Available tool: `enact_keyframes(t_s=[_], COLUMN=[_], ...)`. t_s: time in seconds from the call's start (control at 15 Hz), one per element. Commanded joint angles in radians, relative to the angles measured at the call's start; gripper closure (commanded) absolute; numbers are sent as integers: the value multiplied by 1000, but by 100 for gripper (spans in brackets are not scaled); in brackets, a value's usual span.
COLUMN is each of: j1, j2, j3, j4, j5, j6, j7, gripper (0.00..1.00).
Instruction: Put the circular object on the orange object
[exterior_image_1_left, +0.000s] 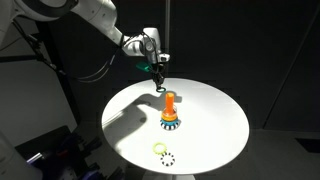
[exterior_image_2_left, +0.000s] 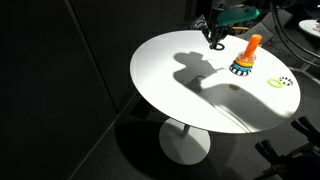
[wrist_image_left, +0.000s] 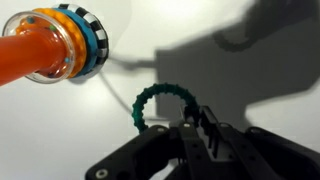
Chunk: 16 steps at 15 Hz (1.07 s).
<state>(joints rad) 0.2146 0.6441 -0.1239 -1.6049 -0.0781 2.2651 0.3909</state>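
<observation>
The dark green ring (wrist_image_left: 158, 103) hangs from my gripper (wrist_image_left: 198, 118), whose fingers are shut on its edge. In both exterior views the gripper (exterior_image_1_left: 160, 76) (exterior_image_2_left: 215, 40) holds the ring above the round white table (exterior_image_1_left: 215, 125), behind the orange peg (exterior_image_1_left: 170, 103) (exterior_image_2_left: 250, 47) in the first and left of it in the second. The peg stands upright on its blue-and-yellow ringed base (exterior_image_1_left: 171, 122). In the wrist view the peg (wrist_image_left: 35, 50) lies at the upper left, apart from the ring.
A yellow-green ring (exterior_image_1_left: 159, 148) (exterior_image_2_left: 276, 85) and a black-and-white dashed ring (exterior_image_1_left: 167, 158) (exterior_image_2_left: 287, 81) lie flat near the table's edge, beyond the peg from the gripper. The surroundings are dark.
</observation>
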Motion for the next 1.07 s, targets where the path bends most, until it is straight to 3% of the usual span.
enact_keyframes(t_s=[0.0, 1.0], j1=[-19, -90], j2=[-53, -191], j3=[2, 16], j4=[0, -44], j5=[-33, -44], j6=[-59, -113], j7=[8, -21], gripper=[94, 94])
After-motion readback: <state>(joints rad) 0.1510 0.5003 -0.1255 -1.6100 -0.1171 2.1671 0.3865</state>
